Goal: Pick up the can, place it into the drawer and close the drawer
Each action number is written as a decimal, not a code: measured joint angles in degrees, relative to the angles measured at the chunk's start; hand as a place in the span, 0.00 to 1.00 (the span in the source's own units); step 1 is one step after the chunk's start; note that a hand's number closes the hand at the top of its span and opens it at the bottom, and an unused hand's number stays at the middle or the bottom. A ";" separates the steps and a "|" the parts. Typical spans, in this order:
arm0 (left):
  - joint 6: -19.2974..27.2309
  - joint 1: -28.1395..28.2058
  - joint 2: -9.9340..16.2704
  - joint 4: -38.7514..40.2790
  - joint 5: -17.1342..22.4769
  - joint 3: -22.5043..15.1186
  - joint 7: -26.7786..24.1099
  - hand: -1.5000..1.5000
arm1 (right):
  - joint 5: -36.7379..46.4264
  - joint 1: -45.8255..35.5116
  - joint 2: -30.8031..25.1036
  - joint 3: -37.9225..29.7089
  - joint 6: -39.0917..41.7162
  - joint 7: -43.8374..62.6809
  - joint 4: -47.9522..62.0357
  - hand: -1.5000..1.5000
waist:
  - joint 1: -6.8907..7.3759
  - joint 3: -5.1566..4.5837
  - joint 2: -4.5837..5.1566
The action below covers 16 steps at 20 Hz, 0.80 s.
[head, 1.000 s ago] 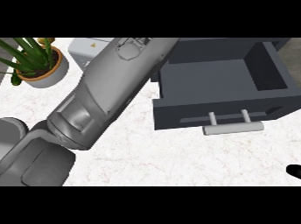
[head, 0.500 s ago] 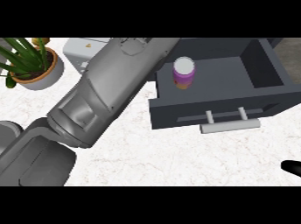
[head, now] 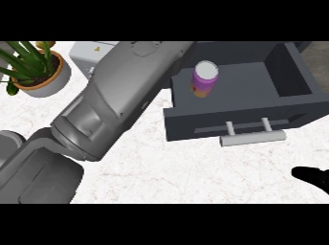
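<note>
one can [head: 204, 79] stands upright inside the one open drawer [head: 294, 79], one potted plant [head: 32, 67] sits on the bench [head: 167, 167], the left hand is hidden, and i cannot tell the right hand's [head: 324, 181] grip at the lower right edge

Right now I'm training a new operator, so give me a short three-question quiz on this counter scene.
1. True or false: the can stands upright inside the drawer.
2. The drawer is: A) shut, B) open, C) removed.
3. Fill in: the potted plant stands at the counter's far ____ corner.

Key: 1 true; 2 B, its handle faces the robot; 3 left. The right hand shows at the lower right edge; the left forearm crosses the counter.
</note>
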 measured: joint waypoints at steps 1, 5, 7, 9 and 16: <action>-0.33 0.06 -0.01 -0.03 0.51 0.33 -0.45 0.00 | 1.73 -0.61 -0.58 0.58 0.07 -0.89 1.00 0.00 | 0.31 -0.02 0.05; -0.40 0.36 0.00 -0.57 2.58 0.95 -1.59 0.00 | 9.20 -1.97 -2.32 4.13 0.13 -3.25 3.65 0.00 | 1.05 -0.04 -0.10; -0.29 0.43 0.00 -0.49 3.27 1.08 -2.44 0.00 | 12.90 -3.42 -3.44 5.52 -0.08 -4.58 5.85 0.00 | 1.35 -0.04 -0.07; -0.30 0.34 -0.01 -0.29 3.65 0.95 -2.91 0.00 | 16.89 -5.45 -4.17 7.42 -0.65 -5.70 8.97 0.00 | 1.93 -0.05 -0.07; -0.90 -1.52 0.11 1.45 3.23 0.87 -2.78 0.00 | 29.26 -10.46 -4.60 13.73 -4.36 -10.39 21.37 0.00 | 4.02 -0.07 -0.47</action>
